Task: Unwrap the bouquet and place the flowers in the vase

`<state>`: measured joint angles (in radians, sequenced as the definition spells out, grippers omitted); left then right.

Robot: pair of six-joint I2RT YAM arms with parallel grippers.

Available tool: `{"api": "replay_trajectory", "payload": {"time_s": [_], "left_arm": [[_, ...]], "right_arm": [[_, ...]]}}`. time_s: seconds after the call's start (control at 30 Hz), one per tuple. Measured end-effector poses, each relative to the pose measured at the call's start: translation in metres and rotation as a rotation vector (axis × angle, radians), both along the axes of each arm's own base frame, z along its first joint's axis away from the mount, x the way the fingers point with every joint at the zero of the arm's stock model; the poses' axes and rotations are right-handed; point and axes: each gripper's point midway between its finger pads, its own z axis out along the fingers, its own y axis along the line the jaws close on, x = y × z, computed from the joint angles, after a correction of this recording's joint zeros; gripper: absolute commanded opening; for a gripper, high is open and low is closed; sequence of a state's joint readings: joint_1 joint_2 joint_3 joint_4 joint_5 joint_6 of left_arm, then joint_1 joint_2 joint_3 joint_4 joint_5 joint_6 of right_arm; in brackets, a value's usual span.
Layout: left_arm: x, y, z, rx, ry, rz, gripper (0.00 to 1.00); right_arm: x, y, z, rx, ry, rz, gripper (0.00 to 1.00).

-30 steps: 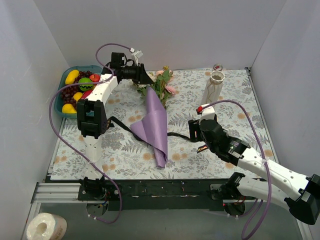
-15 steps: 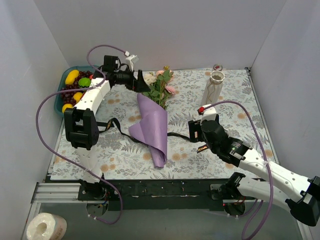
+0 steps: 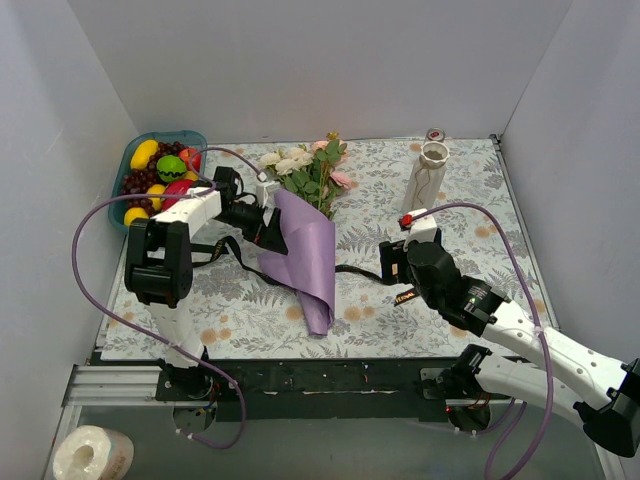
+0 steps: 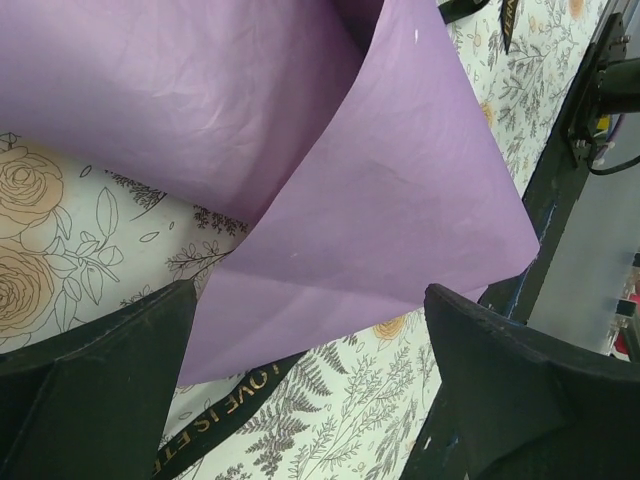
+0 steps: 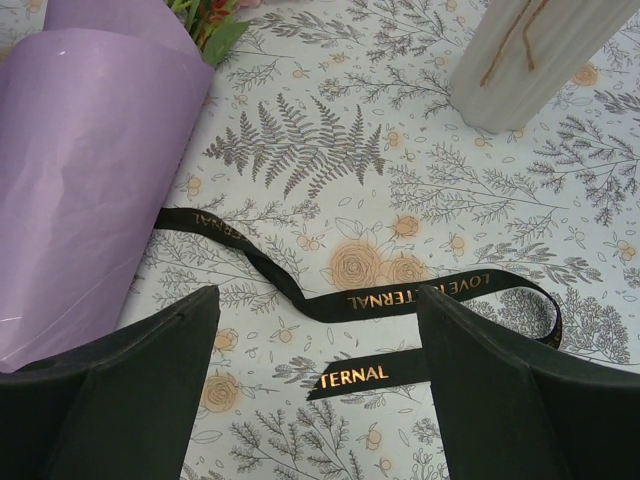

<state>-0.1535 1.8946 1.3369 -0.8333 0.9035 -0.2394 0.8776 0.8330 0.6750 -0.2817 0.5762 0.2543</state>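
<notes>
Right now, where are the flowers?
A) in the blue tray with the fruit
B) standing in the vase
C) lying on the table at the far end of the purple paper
C: the flowers lie on the table beyond the purple paper, and the vase stands empty.

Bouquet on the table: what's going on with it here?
The black ribbon lies untied on the table, and the purple paper is loosened, but the flowers are still tucked into its far end. The left gripper is open at the paper's left edge. The right gripper is open just above the ribbon. Neither holds anything. The vase stands upright at the back right, with no flowers in it.
</notes>
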Motion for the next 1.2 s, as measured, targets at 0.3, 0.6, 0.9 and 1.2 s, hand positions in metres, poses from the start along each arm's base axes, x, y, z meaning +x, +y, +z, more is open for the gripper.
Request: {"api": "replay_trajectory", "payload": {"time_s": [0.3,0.6,0.9,1.2], "left_arm": [[0.007,-0.004,0.007,-0.036,-0.063,-0.016,0.97],[0.014,-0.002,-0.002,-0.016,-0.079,-0.008,0.92],[0.0,-0.003,0.003,-0.038,-0.034,-0.045,0.91],[0.004,-0.03,0.061,-0.227,-0.037,-0.118,0.89]], "right_arm": [[-0.001,0.0,0.0,-0.004,0.001,0.005,0.86],[-0.001,-0.001,0.001,-0.002,-0.002,0.006,0.85],[-0.001,-0.001,0.005,-0.005,-0.012,0.011,0.84],[0.002,-0.001,0.024,0.02,-0.049,0.002,0.83]]}}
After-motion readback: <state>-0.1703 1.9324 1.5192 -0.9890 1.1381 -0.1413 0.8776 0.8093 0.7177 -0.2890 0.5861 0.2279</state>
